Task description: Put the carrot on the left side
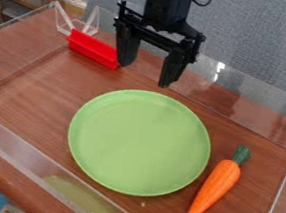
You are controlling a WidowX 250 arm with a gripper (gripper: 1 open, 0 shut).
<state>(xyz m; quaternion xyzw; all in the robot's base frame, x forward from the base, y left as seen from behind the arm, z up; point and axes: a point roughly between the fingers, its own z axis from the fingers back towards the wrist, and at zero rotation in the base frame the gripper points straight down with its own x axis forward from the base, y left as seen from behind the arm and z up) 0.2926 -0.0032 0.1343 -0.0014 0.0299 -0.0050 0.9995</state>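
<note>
The orange carrot [215,188] with a dark green stem tip lies on the wooden surface at the right, just beside the green plate [141,142], stem end pointing away from me. My black gripper [148,67] hangs above the far edge of the plate, pointing down, its fingers spread open with nothing between them. It is well apart from the carrot, up and to the left of it.
A red rectangular block [95,50] lies at the back left, close to the gripper's left finger. Clear plastic walls [262,96] ring the wooden tabletop. Boxes stand behind at the far left.
</note>
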